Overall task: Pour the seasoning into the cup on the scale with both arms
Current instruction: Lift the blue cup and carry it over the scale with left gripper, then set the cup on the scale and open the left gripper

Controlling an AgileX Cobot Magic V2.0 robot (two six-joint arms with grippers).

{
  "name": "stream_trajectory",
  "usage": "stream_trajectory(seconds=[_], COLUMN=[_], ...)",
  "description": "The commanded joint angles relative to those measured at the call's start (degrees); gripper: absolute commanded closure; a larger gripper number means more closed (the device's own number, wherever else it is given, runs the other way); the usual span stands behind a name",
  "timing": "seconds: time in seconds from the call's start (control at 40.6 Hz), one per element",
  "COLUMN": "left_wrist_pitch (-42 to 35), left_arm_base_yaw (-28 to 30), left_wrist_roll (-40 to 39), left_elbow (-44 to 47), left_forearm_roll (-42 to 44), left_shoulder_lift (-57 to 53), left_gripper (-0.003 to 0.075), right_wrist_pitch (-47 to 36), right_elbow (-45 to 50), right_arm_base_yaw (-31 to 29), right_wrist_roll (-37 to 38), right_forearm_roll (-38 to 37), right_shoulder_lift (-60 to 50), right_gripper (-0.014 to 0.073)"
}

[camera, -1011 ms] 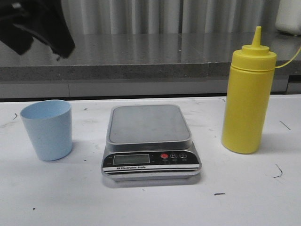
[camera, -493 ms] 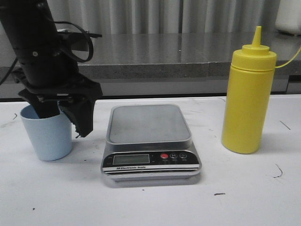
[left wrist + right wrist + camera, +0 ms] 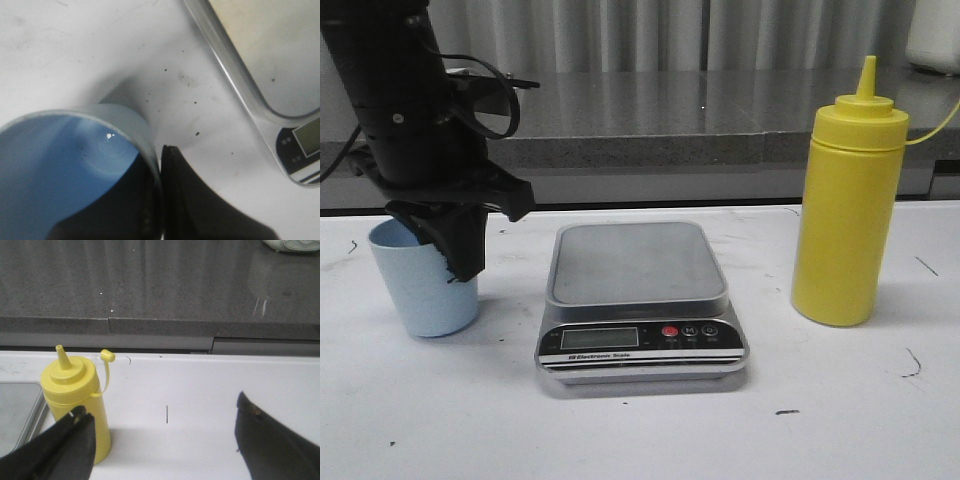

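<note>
A white, scuffed tabletop (image 3: pixel 840 420) carries three things in a row. The small pale blue plastic cup (image 3: pixel 420 295) stands left, the flat silver-grey digital scale (image 3: pixel 638 300) centre, the tall yellow squeeze bottle (image 3: pixel 848 200) right.

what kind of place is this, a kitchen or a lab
Likely a mock kitchen set up for robot testing: a white table against a grey stone-like counter, bearing a kitchen scale, a yellow squeeze bottle and a blue cup, with a black robot arm.

Lab bench: white table (image 3: pixel 860 420), grey counter (image 3: pixel 720 110).
</note>
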Motion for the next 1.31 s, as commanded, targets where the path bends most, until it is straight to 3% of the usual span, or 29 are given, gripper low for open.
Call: stream_trajectory(seconds=[0.0,0.173,0.641,0.912,1.036,1.282], left_wrist_pitch=[4.27,14.41,14.40,14.05,14.52,13.52], left_arm_base_yaw=[-0.44,-1.72,-12.88,-14.24,-14.24,-14.24], left_wrist_roll=[-0.08,0.81,2.27,2.27,2.27,2.27], left_elbow=[-5.60,-16.29,-34.98,-36.56,-36.56,-36.56], left_forearm_roll=[0.32,0.00,0.00,-0.58,-0.57,-1.44], left_shoulder_lift=[-2.84,-2.75,8.79,12.41,12.57,11.77], left_gripper=[0.0740,0.0740,0.0740,0.0734,0.0658,0.0354], right_wrist_pitch=[-4.67,-4.62,-4.33,-4.14,-4.14,-4.14], right_elbow=[-2.24,-2.24,-2.24,-2.24,-2.24,-2.24], right_arm_base_yaw=[-0.22,-0.22,-0.22,-0.22,-0.22,-0.22], right_wrist_roll=[-0.11,-0.11,-0.11,-0.11,-0.11,-0.11], right_forearm_roll=[0.26,0.26,0.26,0.26,0.26,0.26], right_shoulder_lift=[0.42,0.42,0.42,0.42,0.42,0.42], right_gripper=[0.0003,0.0003,0.0003,0.0003,0.0003,0.0003])
